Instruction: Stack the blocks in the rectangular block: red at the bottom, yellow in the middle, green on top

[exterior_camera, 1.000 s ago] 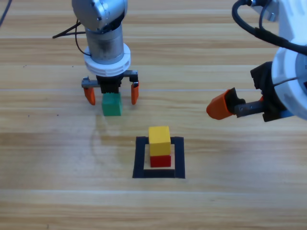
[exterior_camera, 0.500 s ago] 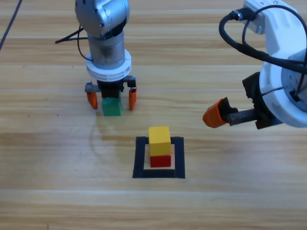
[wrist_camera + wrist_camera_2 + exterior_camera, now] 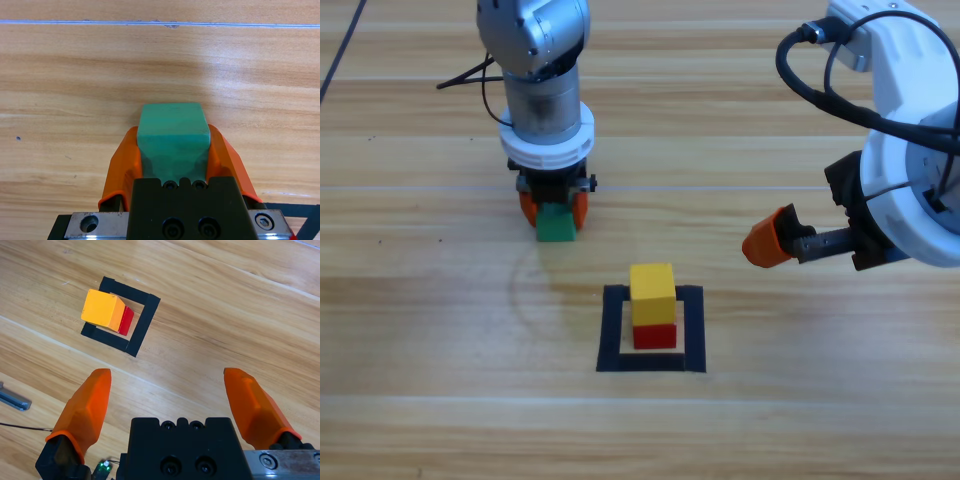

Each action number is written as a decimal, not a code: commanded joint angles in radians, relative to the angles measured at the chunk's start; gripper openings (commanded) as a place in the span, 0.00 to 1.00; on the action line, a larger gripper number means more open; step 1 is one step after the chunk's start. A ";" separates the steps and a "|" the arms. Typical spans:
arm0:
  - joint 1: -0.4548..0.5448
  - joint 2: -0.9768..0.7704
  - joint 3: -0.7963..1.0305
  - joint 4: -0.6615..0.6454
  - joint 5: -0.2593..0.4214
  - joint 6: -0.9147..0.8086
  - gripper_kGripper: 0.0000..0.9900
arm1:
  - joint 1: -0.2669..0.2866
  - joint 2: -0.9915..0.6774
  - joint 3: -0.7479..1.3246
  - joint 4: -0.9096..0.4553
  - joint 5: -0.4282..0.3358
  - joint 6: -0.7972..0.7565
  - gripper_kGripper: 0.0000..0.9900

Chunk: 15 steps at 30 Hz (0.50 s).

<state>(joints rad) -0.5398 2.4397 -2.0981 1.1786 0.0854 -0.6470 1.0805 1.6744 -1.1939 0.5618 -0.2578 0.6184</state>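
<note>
Resting inside the rectangular block point(image 3: 651, 362), the yellow cube point(image 3: 652, 291) tops the red cube point(image 3: 655, 336). The left gripper point(image 3: 553, 209) clamps the teal-green cube point(image 3: 173, 135) on the table, upper left of the outline. The right gripper point(image 3: 170, 405) hovers agape, its wrist view showing both jaws.

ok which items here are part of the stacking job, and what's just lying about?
Job:
- green cube, clamped in left gripper
- yellow cube on red cube
- black tape outline around them

Lying about:
- nothing loose; right gripper waits open at the right
</note>
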 commanded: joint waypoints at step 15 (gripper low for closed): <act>0.026 -0.168 -0.126 0.151 -0.079 0.277 0.00 | -0.027 0.022 0.008 -0.023 0.011 0.003 1.00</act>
<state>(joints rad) -0.5269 2.3936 -2.2284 1.2886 0.0135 -0.4144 1.0805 1.6744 -1.1939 0.5618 -0.2566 0.6184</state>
